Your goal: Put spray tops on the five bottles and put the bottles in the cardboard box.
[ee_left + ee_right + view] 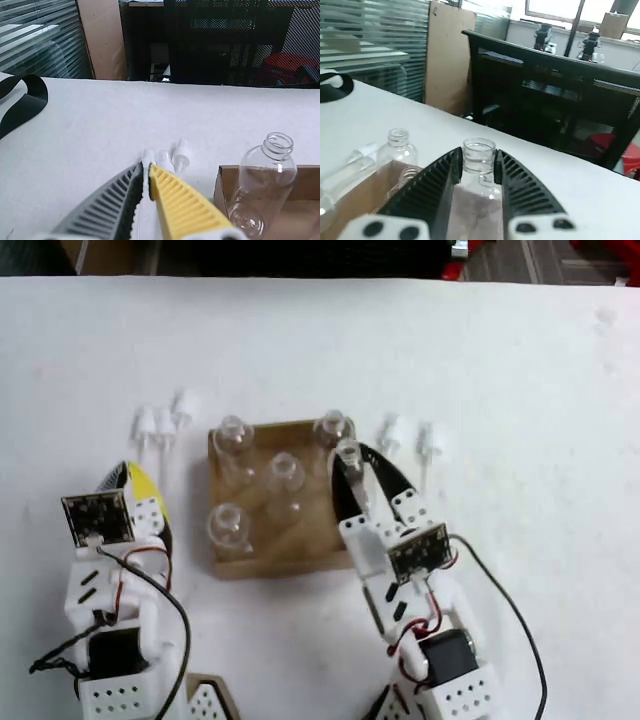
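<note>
The right tool (479,156) is clamped on the neck of an open bottle (479,145), upright at the right side of the cardboard box (280,562) mid-bench. The left tool (146,167) is pinched narrow on a spray top (147,156) left of the box.

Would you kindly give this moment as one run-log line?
right end effector: shut on bottle at cardboard box edge | left end effector: at spray tops | four bottles: in box, uncapped
</note>
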Available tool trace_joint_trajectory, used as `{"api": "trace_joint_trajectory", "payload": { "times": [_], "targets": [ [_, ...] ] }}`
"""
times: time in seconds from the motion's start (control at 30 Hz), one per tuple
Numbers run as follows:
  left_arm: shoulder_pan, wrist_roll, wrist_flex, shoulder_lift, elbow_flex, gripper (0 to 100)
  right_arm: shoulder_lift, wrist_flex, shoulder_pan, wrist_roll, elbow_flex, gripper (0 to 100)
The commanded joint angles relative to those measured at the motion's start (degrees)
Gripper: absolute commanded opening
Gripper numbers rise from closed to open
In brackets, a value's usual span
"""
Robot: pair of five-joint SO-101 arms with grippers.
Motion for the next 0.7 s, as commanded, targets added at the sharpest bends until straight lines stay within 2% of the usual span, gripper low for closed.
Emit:
{"api": "trace_joint_trajectory", "payload": {
  "times": [0.0,0.3,0.53,0.67],
  "targets": [
    [0.3,-0.6,-2.0,-1.0,-3.5,3,-0.7,-1.5,-2.7,0.2,-0.1,1.5],
    [0.3,-0.6,-2.0,-1.0,-3.5,3,-0.7,-1.5,-2.9,0.3,2.9,1.5],
    [0.2,-0.6,-2.0,-1.0,-3.5,3,-0.7,8.1,-2.9,0.8,3.0,1.5],
    [0.2,-0.6,-2.0,-1.0,-3.5,3,-0.7,9.5,-2.9,0.8,3.0,1.5]
  ]
}}
